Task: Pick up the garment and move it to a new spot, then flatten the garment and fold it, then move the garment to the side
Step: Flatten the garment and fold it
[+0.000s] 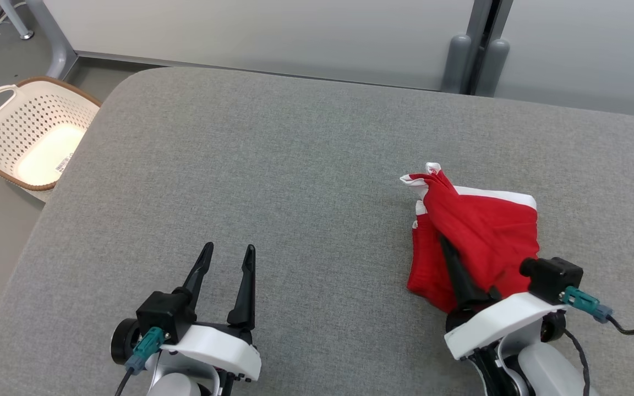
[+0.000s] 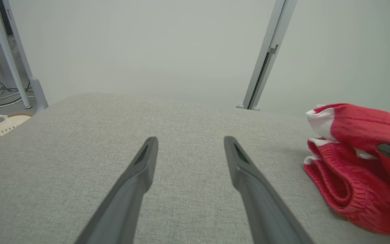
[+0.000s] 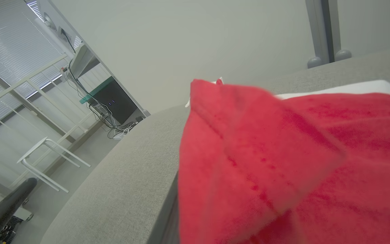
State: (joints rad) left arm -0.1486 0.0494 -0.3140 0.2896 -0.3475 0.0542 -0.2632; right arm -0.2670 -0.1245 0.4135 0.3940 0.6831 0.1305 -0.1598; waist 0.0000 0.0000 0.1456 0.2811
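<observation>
1. Your left gripper (image 1: 229, 248) hovers low over the near left of the grey worktop (image 1: 295, 181), its jaws spread and holding nothing.
2. Your right gripper (image 1: 453, 263) is buried in the red garment (image 1: 487, 231). One dark finger lies along the cloth and the other is hidden under a fold, and the jaws are nearly shut, though you cannot tell whether they are starting to open.
3. The garment sits bunched on the worktop's right side, white trim at its far edge.
4. A white basket (image 1: 31, 132) stands on the floor beyond the worktop's left edge.
</observation>
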